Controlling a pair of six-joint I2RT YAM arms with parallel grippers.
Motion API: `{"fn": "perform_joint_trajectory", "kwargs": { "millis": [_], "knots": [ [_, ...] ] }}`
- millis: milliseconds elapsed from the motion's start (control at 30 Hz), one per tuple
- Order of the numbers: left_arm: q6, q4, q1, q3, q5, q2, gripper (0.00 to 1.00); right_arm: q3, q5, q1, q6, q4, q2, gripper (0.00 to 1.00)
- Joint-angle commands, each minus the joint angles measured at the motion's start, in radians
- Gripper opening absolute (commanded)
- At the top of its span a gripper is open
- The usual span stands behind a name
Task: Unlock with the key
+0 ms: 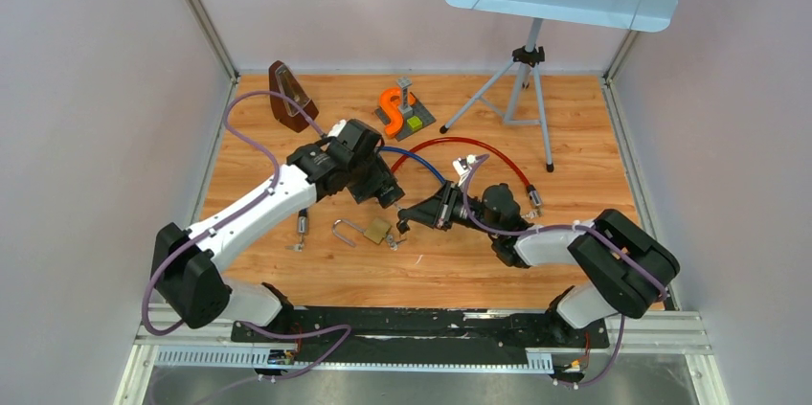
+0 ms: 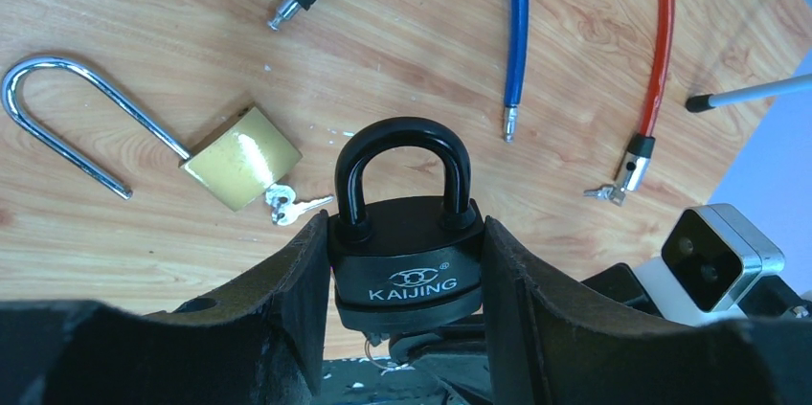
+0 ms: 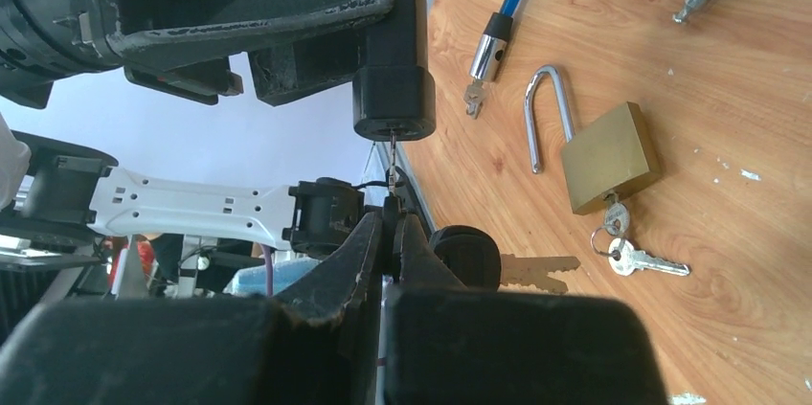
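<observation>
My left gripper [image 1: 388, 196] is shut on a black KAIJING padlock [image 2: 407, 266], held by its body above the table, its black shackle closed. In the right wrist view the padlock [image 3: 394, 89] hangs with its underside toward my right gripper [image 3: 393, 218]. That gripper is shut on a thin key [image 3: 392, 168], seen edge-on, whose tip reaches the keyhole in the padlock's underside. How deep it sits is hidden. A second key with a black head [image 3: 466, 257] hangs beside the right fingers. In the top view the right gripper [image 1: 404, 217] sits just right of the left one.
A brass padlock [image 1: 376, 230] with open shackle and keys lies on the wooden table below both grippers. Red [image 1: 460, 145] and blue [image 1: 414, 160] cable locks lie behind. A metronome [image 1: 287, 94], an orange clamp [image 1: 391, 110] and a music stand tripod [image 1: 522, 79] stand at the back.
</observation>
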Motion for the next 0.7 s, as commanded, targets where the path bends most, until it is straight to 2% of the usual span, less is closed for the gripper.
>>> {"fn": "perform_joint_trajectory", "kwargs": {
  "millis": [0, 267, 533, 600, 667],
  "knots": [
    [-0.080, 0.059, -0.067, -0.005, 0.123, -0.078, 0.02, 0.013, 0.102, -0.012, -0.090, 0.126, -0.059, 0.00],
    [-0.151, 0.155, -0.070, -0.067, 0.300, -0.136, 0.03, -0.027, 0.076, -0.036, -0.192, 0.254, -0.069, 0.00],
    [-0.132, 0.194, -0.099, -0.063, 0.292, -0.140, 0.01, -0.001, 0.088, -0.039, -0.176, 0.251, -0.049, 0.00],
    [-0.122, 0.249, -0.101, -0.091, 0.301, -0.153, 0.01, -0.005, 0.087, -0.046, -0.132, 0.256, -0.052, 0.00],
    [-0.110, 0.408, -0.102, -0.145, 0.309, -0.188, 0.00, -0.019, 0.065, -0.062, -0.055, 0.283, -0.054, 0.00]
  ]
}}
